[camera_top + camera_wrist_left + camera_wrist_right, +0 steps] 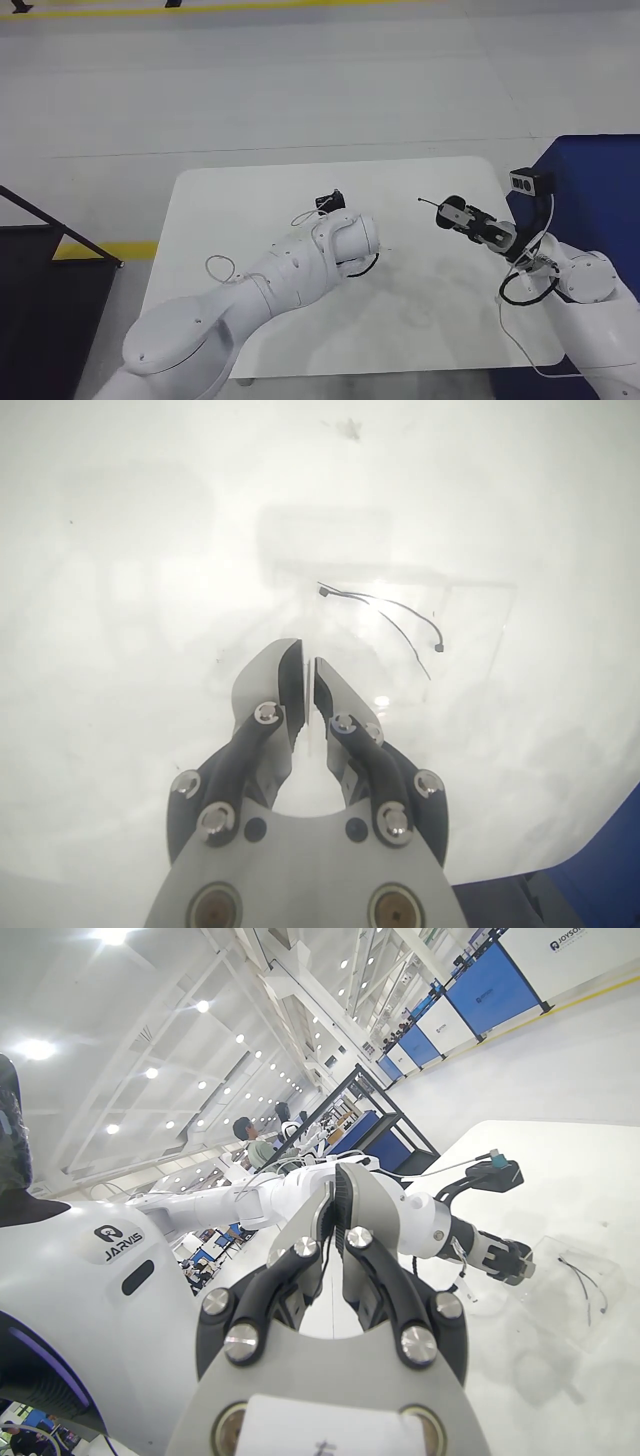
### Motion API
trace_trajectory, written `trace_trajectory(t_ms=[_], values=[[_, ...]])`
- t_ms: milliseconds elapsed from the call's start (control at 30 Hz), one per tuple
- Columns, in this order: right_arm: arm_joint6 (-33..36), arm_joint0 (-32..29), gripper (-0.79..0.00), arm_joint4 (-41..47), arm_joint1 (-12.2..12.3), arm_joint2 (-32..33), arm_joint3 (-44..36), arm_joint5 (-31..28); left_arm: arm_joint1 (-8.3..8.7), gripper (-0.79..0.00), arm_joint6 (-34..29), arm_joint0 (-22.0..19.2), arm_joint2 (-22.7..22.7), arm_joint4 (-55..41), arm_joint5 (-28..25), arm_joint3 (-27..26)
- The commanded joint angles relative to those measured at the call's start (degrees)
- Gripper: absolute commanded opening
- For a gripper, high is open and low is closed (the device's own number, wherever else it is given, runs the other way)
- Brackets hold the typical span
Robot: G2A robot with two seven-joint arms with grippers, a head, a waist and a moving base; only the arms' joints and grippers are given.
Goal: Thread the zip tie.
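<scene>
My right gripper point(443, 208) hangs above the table's right side, shut on a thin black zip tie point(428, 203) whose tip pokes out toward the middle. From its own wrist view, the strand point(324, 1248) runs down between the closed fingers point(345, 1188). My left gripper point(307, 652) is low at the table's centre, shut on the near wall of a clear plastic tray point(500, 625). Two more black zip ties point(439, 647) lie inside that tray. The right wrist view shows the left gripper point(525, 1270) at the tray's edge point(607, 1268).
The white table point(250, 200) has open surface on the left and front. A blue partition point(600, 190) stands off the right edge. A dark metal frame point(50, 225) stands at the far left, beyond the table.
</scene>
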Motion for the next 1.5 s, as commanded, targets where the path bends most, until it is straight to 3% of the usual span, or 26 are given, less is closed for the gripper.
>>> trace_trajectory(t_ms=[0,133,267,400,500,567,933,1133,1267,1467], values=[[0.0,0.0,-0.785,0.0,0.0,0.0,0.0,0.0,-0.38,-0.785,-0.3,-0.2,0.0,0.8,-0.1,0.2],[0.0,0.0,-0.785,0.0,0.0,0.0,0.0,0.0,-0.52,-0.785,-1.4,-0.9,-0.3,2.3,2.1,-2.6],[0.0,0.0,-0.785,0.0,0.0,0.0,0.0,0.0,0.47,-0.785,-3.7,-1.7,-0.1,4.6,2.5,-6.6],[0.0,0.0,-0.785,0.0,0.0,0.0,0.0,0.0,2.66,-0.785,-9.0,-2.4,0.1,7.0,2.5,-11.3],[0.0,0.0,-0.785,0.0,0.0,0.0,0.0,0.0,5.07,-0.785,-14.0,-2.0,0.1,13.3,2.5,-15.1],[0.0,0.0,-0.785,0.0,0.0,0.0,0.0,0.0,6.88,-0.785,-14.0,-0.7,0.1,15.9,2.5,-17.6],[0.0,0.0,-0.785,0.0,0.0,0.0,0.0,0.0,7.2,-0.785,-14.0,-0.7,0.1,16.0,2.5,-18.1],[0.0,0.0,-0.785,0.0,0.0,0.0,0.0,0.0,7.89,-0.785,-14.3,2.3,0.1,19.6,2.2,-18.3],[0.0,0.0,-0.785,0.0,0.0,0.0,0.0,0.0,8.99,-0.785,-14.0,3.3,0.1,19.1,2.5,-19.7],[0.0,0.0,-0.785,0.0,0.0,0.0,0.0,0.0,12.19,-0.785,-14.0,3.3,0.1,15.5,2.5,-24.6]])
